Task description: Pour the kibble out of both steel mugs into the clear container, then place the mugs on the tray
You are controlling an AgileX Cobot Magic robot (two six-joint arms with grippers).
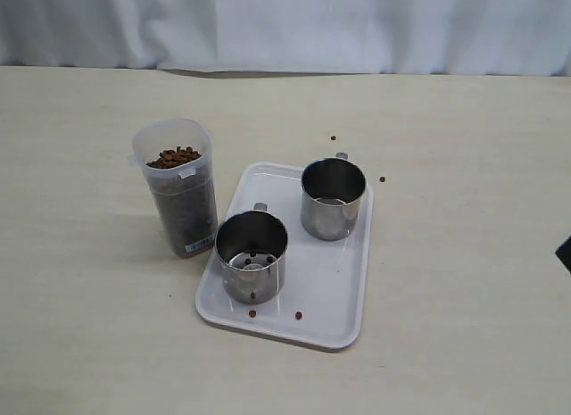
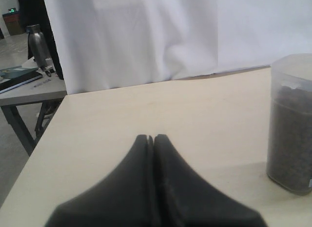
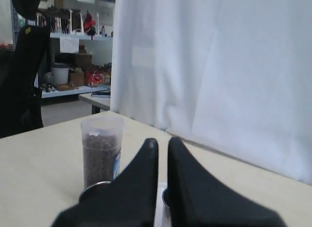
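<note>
The clear container stands upright left of the tray, filled nearly to its rim with kibble. Both steel mugs stand upright on the tray: the near one holds a few pellets, while the far one looks empty. My left gripper is shut and empty, well above bare table, with the container off to one side. My right gripper has its jaws nearly together with nothing between them. It faces the container, and a mug rim shows behind one finger.
Two stray pellets lie on the tray's front part, and two more lie on the table beyond it. A dark tip shows at the right edge of the exterior view. A white curtain hangs behind the table.
</note>
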